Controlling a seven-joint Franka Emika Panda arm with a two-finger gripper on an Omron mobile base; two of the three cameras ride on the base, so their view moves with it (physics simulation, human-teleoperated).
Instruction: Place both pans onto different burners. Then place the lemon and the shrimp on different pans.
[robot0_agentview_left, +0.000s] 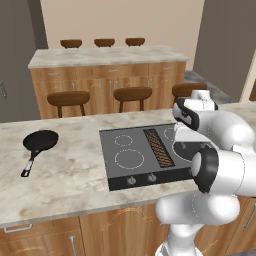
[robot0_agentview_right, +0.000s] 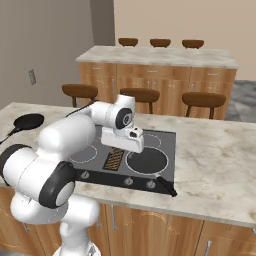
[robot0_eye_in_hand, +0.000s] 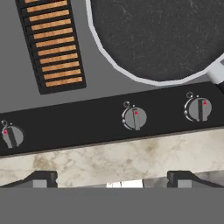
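Black and round, one pan (robot0_agentview_right: 146, 160) already sits on the large burner (robot0_eye_in_hand: 114, 66) at the front right of the cooktop (robot0_agentview_left: 117, 172), its handle (robot0_agentview_right: 166, 185) reaching out over the knob strip toward the front edge of the bench (robot0_agentview_left: 65, 192). The second pan (robot0_agentview_left: 40, 140) lies well apart, on the bare marble near the bench's left end, its handle (robot0_agentview_left: 28, 165) pointing toward the front edge. Neither the lemon nor the shrimp can be made out.

The claw (robot0_eye_in_hand: 112, 177) hangs above the front strip of the cooktop, over the knobs (robot0_eye_in_hand: 134, 118), with its jaws spread wide and nothing between them.

The step in hand appears to be turning a knob to switch on the burner under the seated pan. To do it well, the arm would likely need to keep clear of the seated pan's handle while lowering toward the knob, so as not to nudge it off its ring. The jaws should straddle the knob.
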